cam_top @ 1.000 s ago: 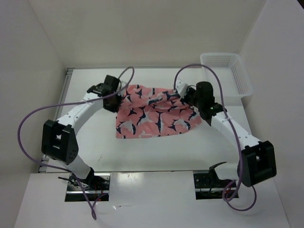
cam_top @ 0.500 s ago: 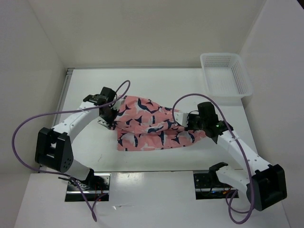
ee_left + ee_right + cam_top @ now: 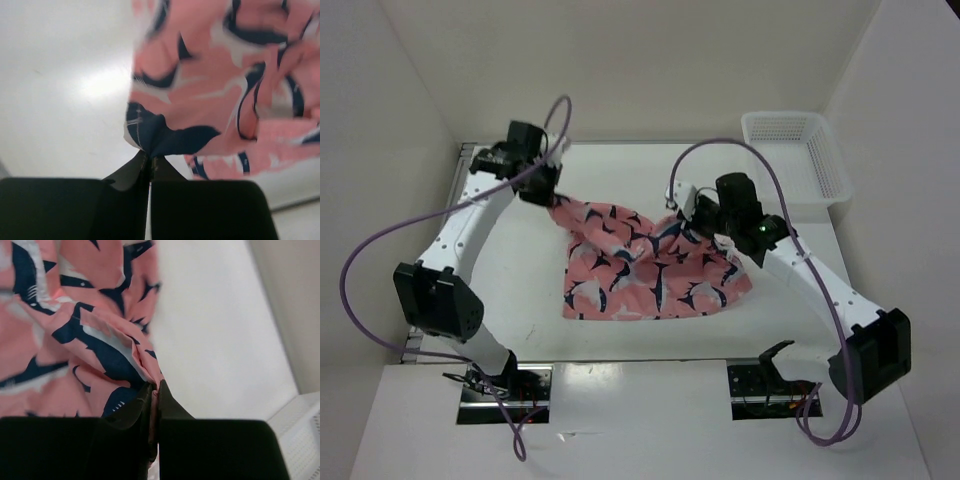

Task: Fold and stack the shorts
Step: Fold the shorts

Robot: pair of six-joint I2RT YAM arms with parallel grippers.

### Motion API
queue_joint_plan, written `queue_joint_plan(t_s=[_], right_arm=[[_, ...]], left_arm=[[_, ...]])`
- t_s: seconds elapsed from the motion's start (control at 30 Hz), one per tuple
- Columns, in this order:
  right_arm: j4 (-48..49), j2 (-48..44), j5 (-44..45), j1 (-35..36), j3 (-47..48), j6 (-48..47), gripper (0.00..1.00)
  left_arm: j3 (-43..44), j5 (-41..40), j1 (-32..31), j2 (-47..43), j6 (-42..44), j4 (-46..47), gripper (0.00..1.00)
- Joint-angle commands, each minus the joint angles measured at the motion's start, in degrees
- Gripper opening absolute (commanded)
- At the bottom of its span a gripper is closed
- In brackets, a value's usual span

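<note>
Pulled farther back, left gripper & right gripper each clamp shorts edge btwn fingertips.

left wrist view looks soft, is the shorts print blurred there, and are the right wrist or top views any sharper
Left wrist: the shorts are smeared, worst toward the top, with a glare patch on the table. Right wrist: print crisp near the right gripper, softer at the top. Top external: even light, sharp.
</note>
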Motion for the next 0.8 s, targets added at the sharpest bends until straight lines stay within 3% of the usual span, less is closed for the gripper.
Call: queue_joint_plan(t_s=[0.0,0.03,0.1,0.17,0.2,0.27,0.3,0.37,0.5,0.53,0.67,0.77], right_arm=[[14.6,4.4,4.8,-1.5,11.4,13.4,0.00],[16.6,6.8,6.7,-2.4,15.2,14.5,0.00],[23.9,11.0,10.1,-3.9,25.7,17.2,0.00],[28.6,16.0,15.3,-3.9,36.0,17.9,0.00],[28.6,18.2,15.3,-3.9,39.6,18.4,0.00],[24.5,19.7,14.0,-3.9,49.5,18.4,0.00],[23.2,20.2,14.0,-3.9,51.8,18.4,0.00],[18.5,19.2,9.4,-3.2,53.3,16.1,0.00],[13.8,12.3,1.9,-2.7,40.4,10.8,0.00],[13.3,8.4,0.9,-2.0,33.1,7.6,0.00],[6.5,0.7,-5.3,-2.0,20.4,1.0,0.00],[-1.2,-3.9,-10.6,-2.0,12.0,-3.5,0.00]], left_arm=[[17.1,-6.8,4.4,6.1,0.2,2.9,0.00],[33.4,-8.2,5.6,9.2,0.2,1.8,0.00],[56.1,-10.4,9.1,21.0,0.2,-0.9,0.00],[89.3,-16.0,9.9,31.4,0.2,-5.9,0.00],[79.4,-18.1,9.9,26.6,0.2,6.5,0.00],[66.1,-13.0,9.9,14.6,0.2,13.7,0.00],[63.2,-12.4,10.5,12.8,0.2,13.3,0.00],[66.3,-10.4,10.5,12.3,0.2,7.4,0.00],[68.4,-5.9,10.5,10.9,0.2,-7.6,0.00],[64.8,-5.9,10.5,8.7,0.2,-8.4,0.00],[56.2,-6.4,10.5,1.4,0.2,-10.0,0.00],[45.4,-0.7,8.0,-4.0,0.2,-18.7,0.00]])
